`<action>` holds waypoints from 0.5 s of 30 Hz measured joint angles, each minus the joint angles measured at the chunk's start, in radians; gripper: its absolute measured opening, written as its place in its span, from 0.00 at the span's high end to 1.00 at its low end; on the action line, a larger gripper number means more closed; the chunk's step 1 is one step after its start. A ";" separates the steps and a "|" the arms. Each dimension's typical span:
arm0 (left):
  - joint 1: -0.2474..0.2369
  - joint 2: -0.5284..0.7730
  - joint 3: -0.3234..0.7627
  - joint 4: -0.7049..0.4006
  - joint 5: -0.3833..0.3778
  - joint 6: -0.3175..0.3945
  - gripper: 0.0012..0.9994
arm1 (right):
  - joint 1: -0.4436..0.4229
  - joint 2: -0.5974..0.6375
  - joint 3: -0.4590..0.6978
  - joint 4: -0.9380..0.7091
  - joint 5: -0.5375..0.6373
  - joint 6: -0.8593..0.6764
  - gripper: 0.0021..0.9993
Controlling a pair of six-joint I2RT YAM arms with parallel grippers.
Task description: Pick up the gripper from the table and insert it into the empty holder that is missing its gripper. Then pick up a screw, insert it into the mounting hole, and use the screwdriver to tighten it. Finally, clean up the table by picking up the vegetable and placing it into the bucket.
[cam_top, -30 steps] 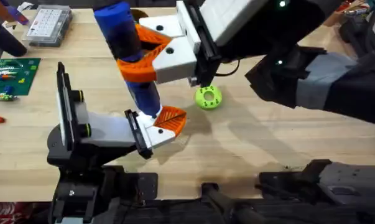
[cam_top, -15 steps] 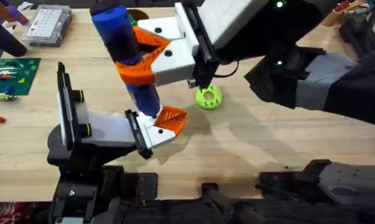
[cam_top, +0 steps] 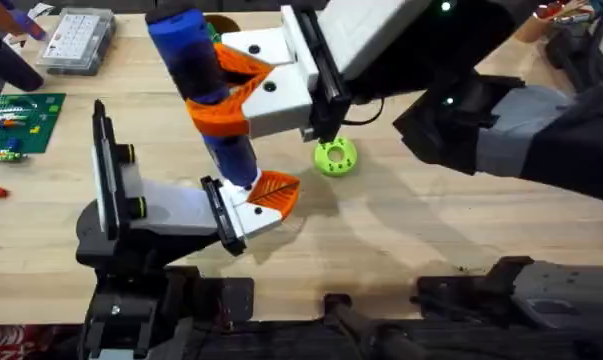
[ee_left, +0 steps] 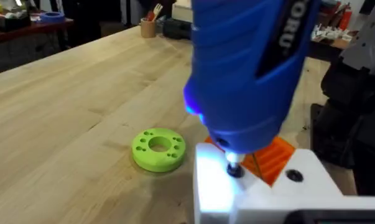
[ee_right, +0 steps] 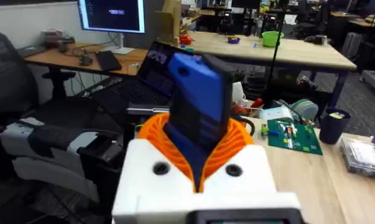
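My right gripper (cam_top: 243, 88), white with orange pads, is shut on the blue screwdriver (cam_top: 203, 75) and holds it nearly upright. In the right wrist view the screwdriver (ee_right: 199, 115) stands between the orange pads. Its metal tip (ee_left: 232, 167) presses on a dark screw (ee_left: 236, 172) in the white gripper piece (ee_left: 262, 186) at the end of my left arm, lit by the tool's light. That left gripper (cam_top: 259, 203) lies low over the table, its orange pad up. A sliver of the orange bucket (cam_top: 225, 24) shows behind the screwdriver's top. The vegetable is hidden.
A flat green disc with holes (cam_top: 335, 156) lies on the wood just right of the screwdriver, also near the tip (ee_left: 158, 148). At the far left are a clear parts box (cam_top: 76, 40) and a green circuit board (cam_top: 21, 118). The right arm's dark body covers the upper right.
The screwdriver's top and my right gripper have barely moved. The left arm and the green disc have not moved.
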 joint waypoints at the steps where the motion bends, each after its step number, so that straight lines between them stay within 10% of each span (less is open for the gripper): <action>1: 0.000 0.000 0.000 0.000 0.000 0.000 1.00 | 0.000 0.000 0.000 -0.001 0.000 0.000 0.98; 15: 0.000 0.000 0.000 0.002 -0.005 0.002 1.00 | 0.000 0.000 -0.001 0.044 -0.003 0.015 0.98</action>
